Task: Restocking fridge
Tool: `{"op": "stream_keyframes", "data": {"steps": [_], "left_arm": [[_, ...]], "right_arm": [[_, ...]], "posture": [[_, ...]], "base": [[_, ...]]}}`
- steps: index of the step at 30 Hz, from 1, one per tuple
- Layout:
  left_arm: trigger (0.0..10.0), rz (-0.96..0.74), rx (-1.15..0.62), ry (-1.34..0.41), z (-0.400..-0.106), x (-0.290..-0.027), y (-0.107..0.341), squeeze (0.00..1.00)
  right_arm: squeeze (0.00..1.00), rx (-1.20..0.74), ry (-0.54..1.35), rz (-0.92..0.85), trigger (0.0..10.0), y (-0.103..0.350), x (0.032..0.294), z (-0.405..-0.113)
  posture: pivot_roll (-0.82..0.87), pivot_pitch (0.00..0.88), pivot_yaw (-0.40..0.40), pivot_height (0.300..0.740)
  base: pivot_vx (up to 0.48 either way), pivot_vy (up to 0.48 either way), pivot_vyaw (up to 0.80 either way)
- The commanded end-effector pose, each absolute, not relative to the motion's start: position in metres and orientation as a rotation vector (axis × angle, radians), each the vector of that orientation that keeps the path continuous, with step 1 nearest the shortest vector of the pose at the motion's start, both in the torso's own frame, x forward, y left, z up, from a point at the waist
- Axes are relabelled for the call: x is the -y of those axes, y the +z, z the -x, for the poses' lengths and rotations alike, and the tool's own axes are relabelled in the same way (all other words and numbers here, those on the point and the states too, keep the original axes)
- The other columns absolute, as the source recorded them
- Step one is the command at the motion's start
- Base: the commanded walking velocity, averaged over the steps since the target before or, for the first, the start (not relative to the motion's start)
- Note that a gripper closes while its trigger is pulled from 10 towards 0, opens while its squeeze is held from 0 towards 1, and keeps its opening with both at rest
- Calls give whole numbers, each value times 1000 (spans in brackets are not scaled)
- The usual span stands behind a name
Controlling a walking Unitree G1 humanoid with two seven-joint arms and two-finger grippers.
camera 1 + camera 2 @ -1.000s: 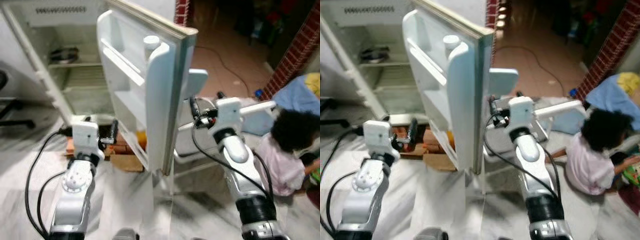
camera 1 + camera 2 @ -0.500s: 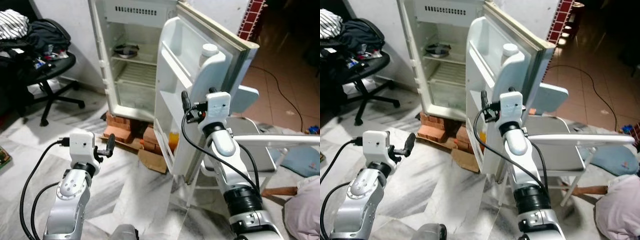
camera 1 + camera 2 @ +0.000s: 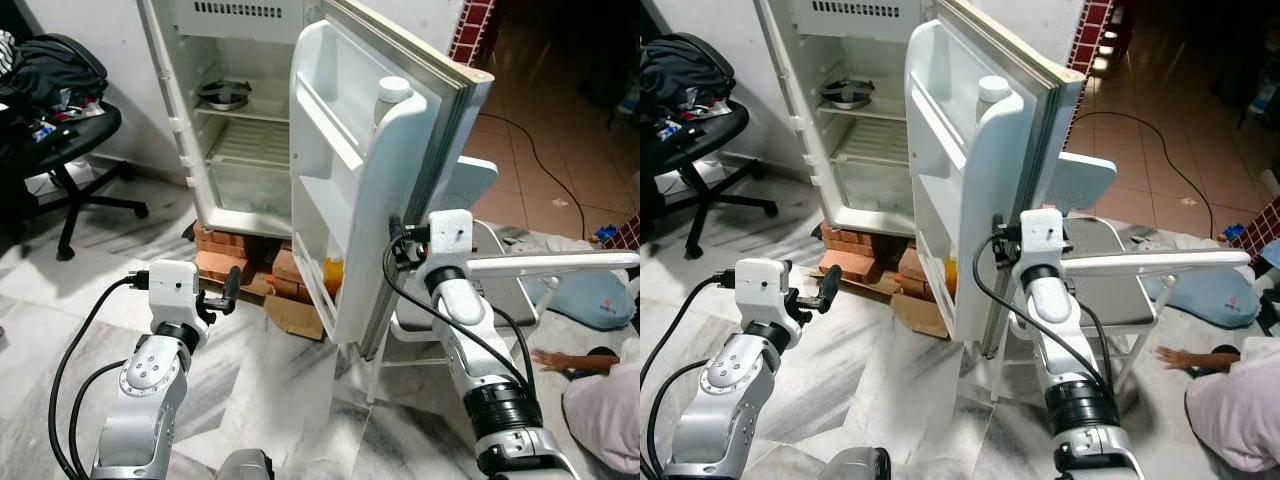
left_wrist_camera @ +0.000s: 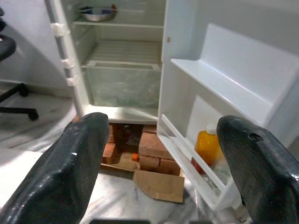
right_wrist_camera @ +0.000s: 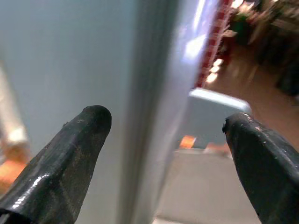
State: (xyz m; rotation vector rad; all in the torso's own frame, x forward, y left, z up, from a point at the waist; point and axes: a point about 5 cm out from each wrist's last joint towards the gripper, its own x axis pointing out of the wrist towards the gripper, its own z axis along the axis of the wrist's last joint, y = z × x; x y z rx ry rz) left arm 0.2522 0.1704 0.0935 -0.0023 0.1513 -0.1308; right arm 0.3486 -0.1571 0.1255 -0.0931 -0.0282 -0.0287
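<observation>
**Fridge open, both tools empty**

Head views: white fridge (image 3: pixel 215 120) stands on bricks (image 3: pixel 225 262), its door (image 3: pixel 375 180) swung wide toward the robot. A metal bowl (image 3: pixel 224 94) sits on the upper shelf inside. On the door, a white-capped jug (image 3: pixel 392 93) in the top rack and an orange bottle (image 3: pixel 333 275) in the bottom rack. Left tool (image 3: pixel 232 288) is held out low over the marble floor (image 3: pixel 260 400), short of the cabinet and left of the door, nothing in it. Right tool (image 3: pixel 393 240) is raised at the door's outer edge, just beside or touching it; cannot tell which. A folding chair (image 3: pixel 470 190) stands behind the door. An office chair (image 3: pixel 60 140) stands at far left. A person (image 3: pixel 600 400) sits on the floor at right, one hand (image 3: pixel 550 357) flat on the floor.

Left wrist view: fingers (image 4: pixel 74 163) spread wide and empty. Between them, well ahead, the open cabinet, the bricks, a flat piece of cardboard (image 4: pixel 159 185) and the orange bottle in the door's lowest rack.

Right wrist view: fingers (image 5: pixel 60 154) spread apart, gripping nothing. The door edge runs close between them, blurred.
</observation>
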Motion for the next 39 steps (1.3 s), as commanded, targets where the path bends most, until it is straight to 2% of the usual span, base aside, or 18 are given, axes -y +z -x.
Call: {"op": "stream_keyframes", "data": {"steps": [1, 6, 10, 11, 12, 13, 14, 15, 16, 18, 20, 22, 24, 26, 29, 32, 35, 39], "left_arm": [[10000, 0, -139, -144, -254, -169, 98, 0], [10000, -8, -135, -150, -255, -169, 99, 0], [10000, -9, -126, -154, -253, -169, 100, 0], [10000, -9, -126, -154, -253, -169, 100, 0], [10000, -10, -124, -156, -253, -168, 100, 0], [10000, -11, -123, -159, -253, -168, 100, 0], [10000, -11, -123, -159, -253, -168, 100, 0], [10000, -12, -122, -163, -253, -168, 100, 0], [10000, -12, -122, -163, -253, -168, 100, 0], [10000, -12, -122, -171, -253, -167, 100, 0], [10000, -12, -122, -174, -253, -167, 99, 0], [10000, -12, -121, -178, -253, -167, 99, 0], [10000, -15, -115, -180, -253, -166, 100, 0], [10000, -17, -116, -177, -253, -166, 100, 0], [10000, -20, -118, -168, -253, -167, 100, 0], [10000, -43, -107, -168, -255, -168, 102, 0], [10000, -44, -98, -163, -257, -168, 105, 0], [10000, -49, -85, -150, -259, -170, 106, 0]], "right_arm": [[0, 102, -53, 70, 10000, 144, 158, -357], [0, 184, 64, -58, 10000, 178, 131, -378], [0, 277, 376, -305, 10000, 216, 84, -374], [0, 277, 376, -305, 10000, 216, 84, -374], [0, 290, 461, -359, 10000, 223, 73, -369], [0, 296, 637, -440, 10000, 233, 57, -356], [0, 296, 637, -440, 10000, 233, 57, -356], [0, 293, 855, -510, 10000, 240, 42, -335], [0, 293, 855, -510, 10000, 240, 42, -335], [0, 265, 1142, -526, 10000, 240, 34, -298], [0, 249, 1142, -488, 10000, 232, 36, -295], [0, 204, 1050, -391, 10000, 210, 44, -300], [0, 144, 804, -173, 10000, 171, 69, -313], [0, 145, 746, -110, 10000, 163, 77, -313], [0, 100, 631, -117, 10000, 155, 92, -312], [0, 57, 352, -110, 10000, 139, 123, -309], [0, 53, 286, -150, 10000, 133, 129, -308], [0, 75, 233, -81, 10000, 126, 134, -306]], "posture": [[129, 0, -31, 740], [142, 0, -35, 740], [144, 0, -40, 740], [144, 0, -40, 740], [143, 0, -40, 740], [142, 0, -40, 740], [142, 0, -40, 740], [140, 0, -38, 740], [140, 0, -38, 740], [131, 0, -35, 740], [130, 0, -35, 740], [128, 0, -35, 740], [126, 0, -32, 740], [122, 0, -29, 740], [119, 0, -26, 740], [118, 0, -24, 740], [117, 0, -23, 740], [113, 0, -17, 740]], "base": [[0, 0, 0], [0, 0, 0], [0, 0, 0], [0, 0, 0], [0, 0, 0], [0, 0, 0], [0, 0, 0], [0, 0, 0], [0, 0, 0], [0, 0, 0], [0, 0, 0], [0, 0, 0], [0, 0, 0], [0, 0, 0], [0, 0, 0], [0, 480, 0], [0, 480, 0], [0, 480, 0]]}}
